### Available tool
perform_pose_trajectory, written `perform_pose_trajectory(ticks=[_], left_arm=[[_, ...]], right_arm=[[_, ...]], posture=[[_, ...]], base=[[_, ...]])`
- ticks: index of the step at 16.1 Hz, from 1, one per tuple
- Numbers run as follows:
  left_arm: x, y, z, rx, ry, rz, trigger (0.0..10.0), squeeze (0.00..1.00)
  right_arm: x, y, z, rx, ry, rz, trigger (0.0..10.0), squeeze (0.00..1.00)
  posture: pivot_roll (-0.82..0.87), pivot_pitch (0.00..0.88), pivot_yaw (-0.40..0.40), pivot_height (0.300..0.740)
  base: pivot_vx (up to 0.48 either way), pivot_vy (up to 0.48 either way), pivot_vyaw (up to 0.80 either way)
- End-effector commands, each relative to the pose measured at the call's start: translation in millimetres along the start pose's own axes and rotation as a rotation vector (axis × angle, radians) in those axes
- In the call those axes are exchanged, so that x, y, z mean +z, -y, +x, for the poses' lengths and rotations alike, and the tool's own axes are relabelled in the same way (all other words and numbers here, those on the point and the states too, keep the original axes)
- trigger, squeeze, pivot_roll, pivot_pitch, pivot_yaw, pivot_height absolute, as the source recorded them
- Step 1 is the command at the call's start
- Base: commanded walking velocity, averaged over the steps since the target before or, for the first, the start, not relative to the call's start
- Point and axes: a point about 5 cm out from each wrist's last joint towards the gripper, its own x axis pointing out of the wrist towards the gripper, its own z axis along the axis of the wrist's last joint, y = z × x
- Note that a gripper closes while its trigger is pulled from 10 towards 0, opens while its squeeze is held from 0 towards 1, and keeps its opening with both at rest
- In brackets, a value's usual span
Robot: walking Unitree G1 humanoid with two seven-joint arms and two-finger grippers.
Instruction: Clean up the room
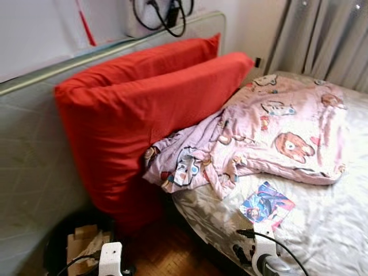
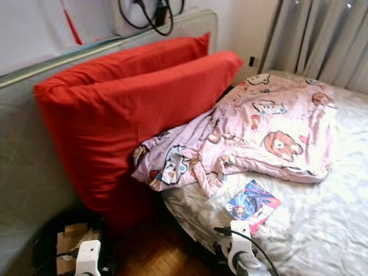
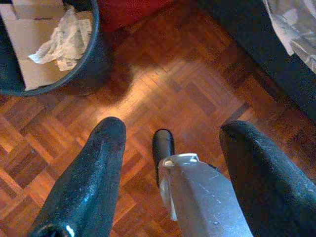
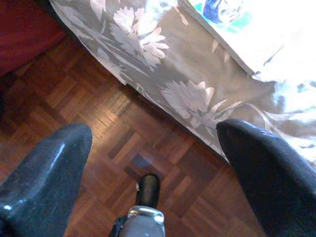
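While the robot stood at the corner of the bed [image 1: 322, 230], both arms hung low over the parquet floor [image 3: 163, 94]. The right tool [image 4: 148, 148] was released, fingers spread, just beside the bed's edge; the left tool [image 3: 168, 148] was likewise released, near the black bin [image 3: 84, 64]. A colourful booklet [image 1: 266, 206] lay flat on the bed, ahead of the right tool, its long axis seemingly running diagonally toward the crumpled pink blanket [image 1: 270, 132]. The right arm was nearer.
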Motion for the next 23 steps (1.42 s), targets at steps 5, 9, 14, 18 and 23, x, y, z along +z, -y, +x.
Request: perform_pose_trajectory(ticks=[5,9,14,18,23], left_arm=[[-0.5,-4.6,-0.5,0.013,-0.004,0.005,10.0,0.0],[-0.3,-5.3,-0.6,0.012,-0.003,0.011,10.0,0.0],[1.0,-7.6,-0.6,0.013,0.0,0.02,10.0,0.0],[-0.4,-8.5,-1.0,0.016,-0.003,0.027,10.0,0.0],[-2.5,-6.5,-1.2,0.011,-0.005,0.02,10.0,0.0]], right_arm=[[1.9,-2.0,0.4,0.005,0.001,0.0,10.0,0.0],[1.5,-3.0,0.5,0.009,0.0,0.002,10.0,0.0],[2.8,-4.1,0.8,0.009,0.004,0.003,10.0,0.0],[0.7,-5.0,0.7,0.013,-0.003,0.001,10.0,0.0],[-0.6,-3.2,0.3,0.011,-0.004,-0.01,10.0,0.0]], posture=[[-0.03,0.0,0.005,0.735],[-0.02,0.0,0.006,0.735],[-0.02,0.0,0.032,0.735],[-0.03,0.0,0.047,0.735],[-0.04,0.0,0.037,0.735]], base=[[0.0,0.0,0.0],[0.0,0.0,0.0],[0.0,0.0,0.0],[0.0,-0.196,0.0],[0.0,-0.272,0.0]])
